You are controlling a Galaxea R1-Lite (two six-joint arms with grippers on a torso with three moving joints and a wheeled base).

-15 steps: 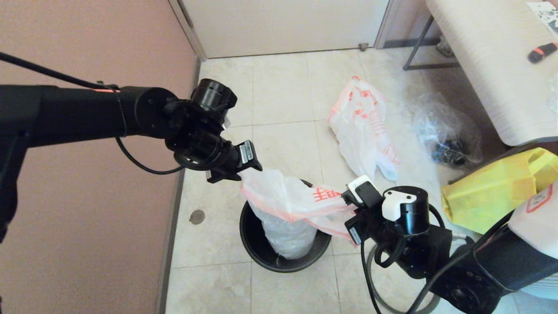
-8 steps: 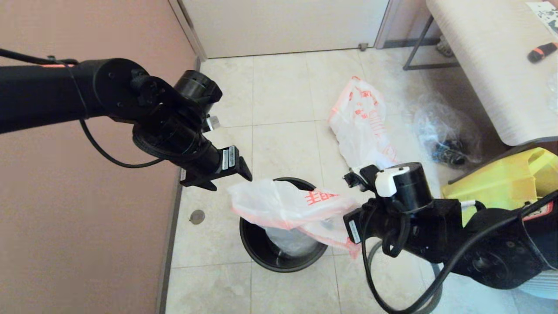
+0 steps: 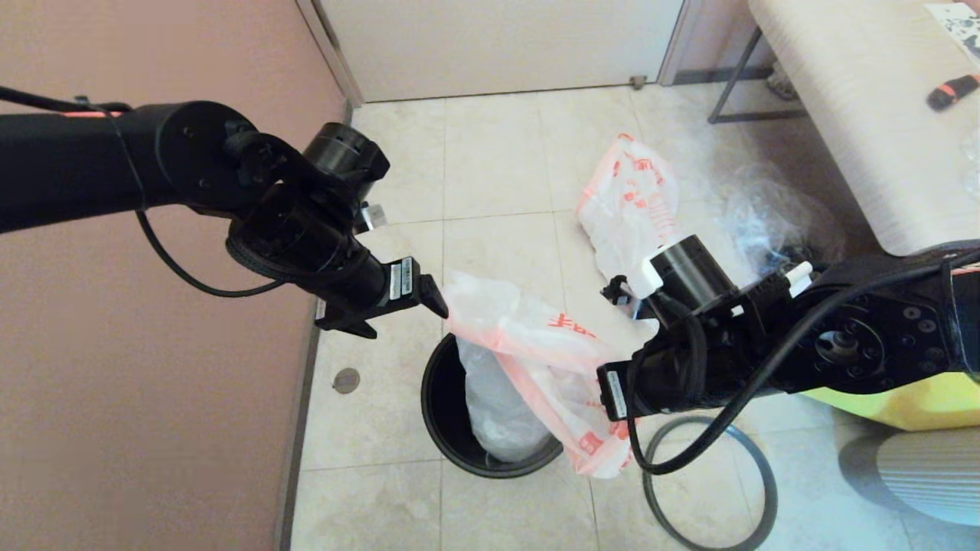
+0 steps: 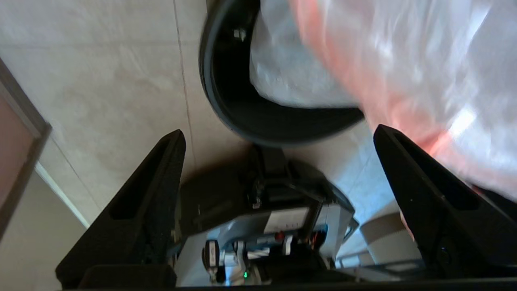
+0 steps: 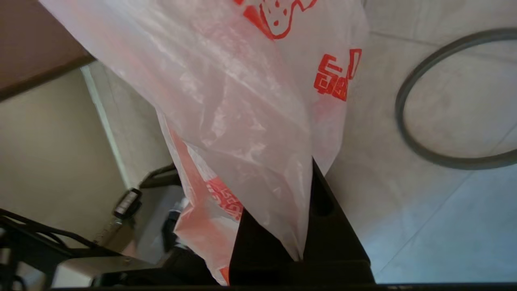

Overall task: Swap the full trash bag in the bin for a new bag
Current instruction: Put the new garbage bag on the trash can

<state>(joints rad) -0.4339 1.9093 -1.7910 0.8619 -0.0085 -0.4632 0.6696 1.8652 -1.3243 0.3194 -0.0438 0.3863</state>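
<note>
New bag (image 3: 528,344) hangs into the bin (image 3: 444,413) — pinched by right gripper (image 3: 612,383), left gripper (image 3: 406,302) spread.

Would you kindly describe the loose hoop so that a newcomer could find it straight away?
Start at the small round black plastic bin on the tiled floor. Just beside it, under the right arm, lies the thin dark grey hoop, flat on the tiles. Unlike the bin, it is an open ring with floor showing through.

New bag (image 3: 536,340): draped over bin (image 3: 444,428), one edge pinched in right tool (image 3: 612,386). Left tool (image 3: 413,302): spread wide, beside bag's far edge. Hoop (image 3: 708,490): flat on floor.
</note>
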